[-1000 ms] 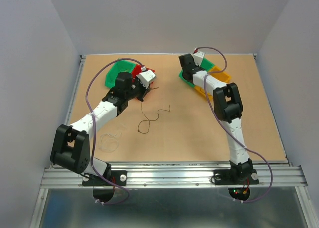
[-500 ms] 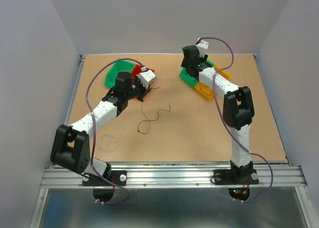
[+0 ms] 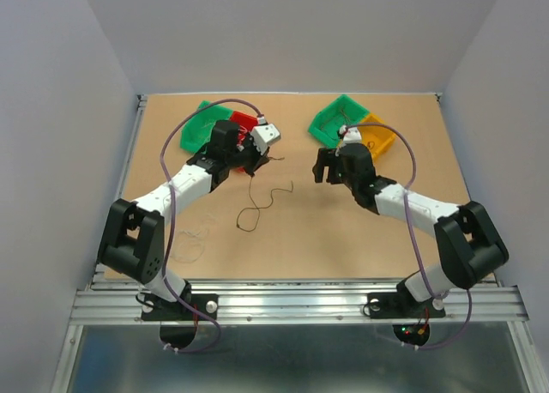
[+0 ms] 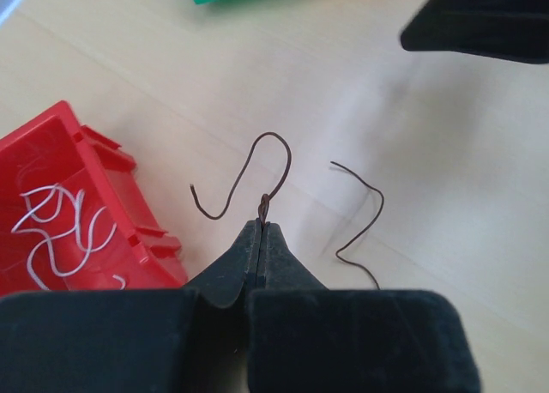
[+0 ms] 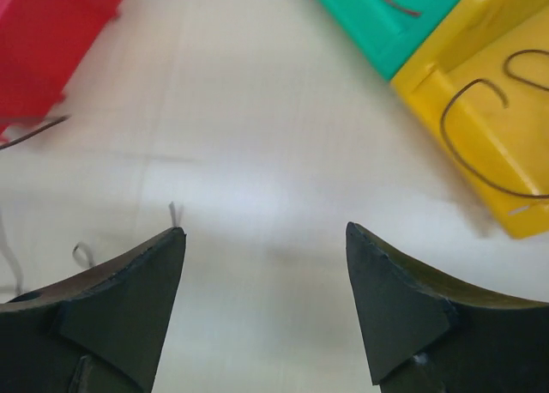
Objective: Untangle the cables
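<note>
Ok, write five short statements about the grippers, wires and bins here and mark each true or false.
1. The left gripper is shut on a brown wire. True.
2. The red bin holds only dark wire. False: whitish wires lie in it.
3. The right gripper is open and holds nothing. True.
4. The yellow bin is empty. False: curled dark wires lie in it.
5. A green bin sits right beside the yellow bin. True.

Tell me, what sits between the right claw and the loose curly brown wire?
Nothing: the top view shows bare table between right gripper and brown wire.
</note>
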You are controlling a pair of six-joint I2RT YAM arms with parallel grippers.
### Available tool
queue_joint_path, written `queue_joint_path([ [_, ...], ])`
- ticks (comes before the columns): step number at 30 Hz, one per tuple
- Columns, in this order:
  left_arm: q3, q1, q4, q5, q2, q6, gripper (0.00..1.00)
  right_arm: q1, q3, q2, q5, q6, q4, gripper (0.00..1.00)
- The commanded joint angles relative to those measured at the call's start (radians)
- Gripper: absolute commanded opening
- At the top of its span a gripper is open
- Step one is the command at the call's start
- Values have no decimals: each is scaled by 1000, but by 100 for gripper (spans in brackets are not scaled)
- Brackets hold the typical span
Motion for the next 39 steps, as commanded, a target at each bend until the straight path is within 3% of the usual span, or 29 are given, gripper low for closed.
queue_joint_path([
  [1, 51, -21, -56, 36, 36, 30, 0, 10, -160, -104, -283, -78, 257, 81],
  [5, 56, -23, -61, 35, 36, 35, 0, 48, -232, -84, -423, -173, 343, 82],
  [8, 57, -23, -63, 24, 36, 34, 0, 79, -191, -26, -487, -271, 345, 78],
  [19, 77, -21, -90, 43, 61, 32, 0, 156, -5, 232, -481, -440, 404, 75],
  [23, 91, -21, -96, 53, 79, 32, 0, 156, 16, 279, -471, -443, 455, 52],
  [24, 94, -21, -96, 55, 84, 34, 0, 156, 12, 281, -465, -441, 467, 39],
  [27, 106, -21, -125, 64, 101, 35, 0, 156, -30, 263, -463, -443, 527, 20],
  [28, 108, -21, -130, 67, 102, 38, 0, 156, -48, 254, -468, -446, 542, 9],
  [30, 115, -21, -142, 78, 116, 41, 0, 156, -83, 229, -472, -448, 591, 1],
  [35, 154, -20, -208, 119, 177, 60, 0, 156, -168, 149, -465, -463, 648, 2],
  [39, 209, -23, -271, 165, 240, 80, 0, 157, -171, 143, -434, -481, 653, 26],
])
